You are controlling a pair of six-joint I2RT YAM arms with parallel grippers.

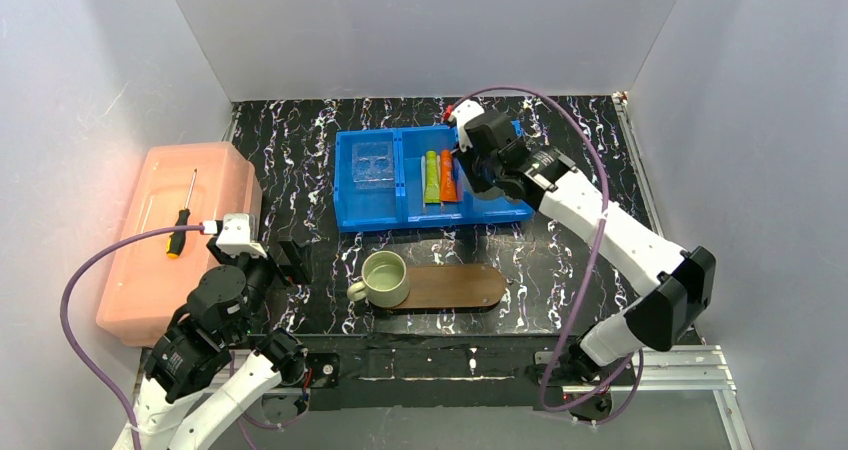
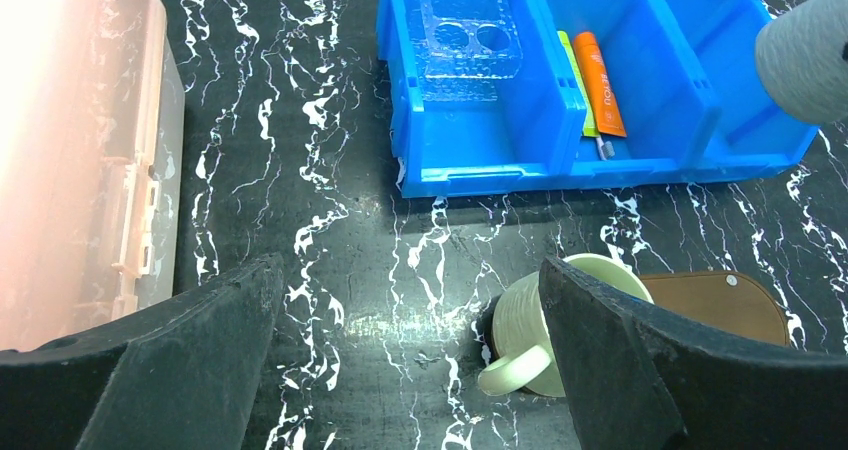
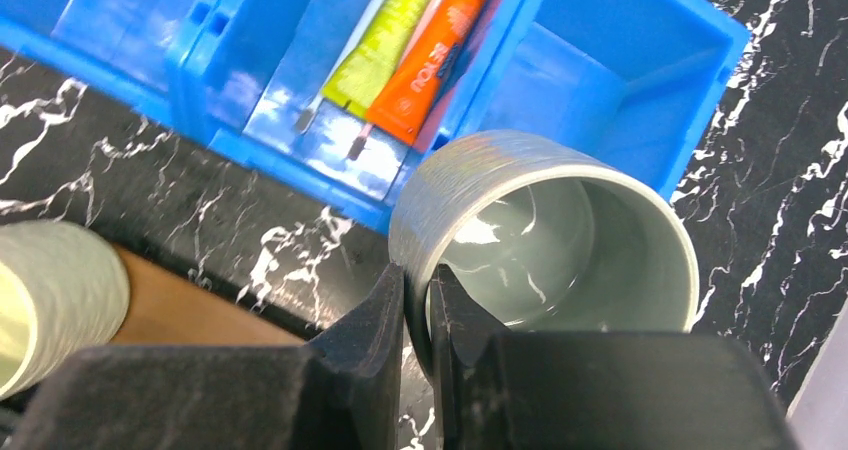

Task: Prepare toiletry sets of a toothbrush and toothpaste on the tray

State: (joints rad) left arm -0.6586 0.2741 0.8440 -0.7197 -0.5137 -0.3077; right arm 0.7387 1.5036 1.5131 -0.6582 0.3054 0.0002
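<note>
Tray [image 1: 455,286]: 6 o'clock on desk [image 1: 290,150], lying flat; green mug [image 1: 385,278] upright on its 9 o'clock end.
Bin [image 1: 370,215]: 12 o'clock of tray. Middle compartment: lime tube [image 1: 431,177] and orange tube [image 1: 447,175] side by side, toothbrush tips [image 3: 355,148] showing at their near ends. 9 o'clock compartment: clear holder [image 1: 374,163].
Right claw [image 3: 415,300]: at bin's 3 o'clock compartment, pinching wall of grey mug [image 3: 560,240], one finger inside, one outside.
Left claw [image 2: 410,270]: spread wide, holding nothing, 9 o'clock of tray.
Pink box [image 1: 140,270]: 9 o'clock on desk, screwdriver [image 1: 181,220] on lid.
</note>
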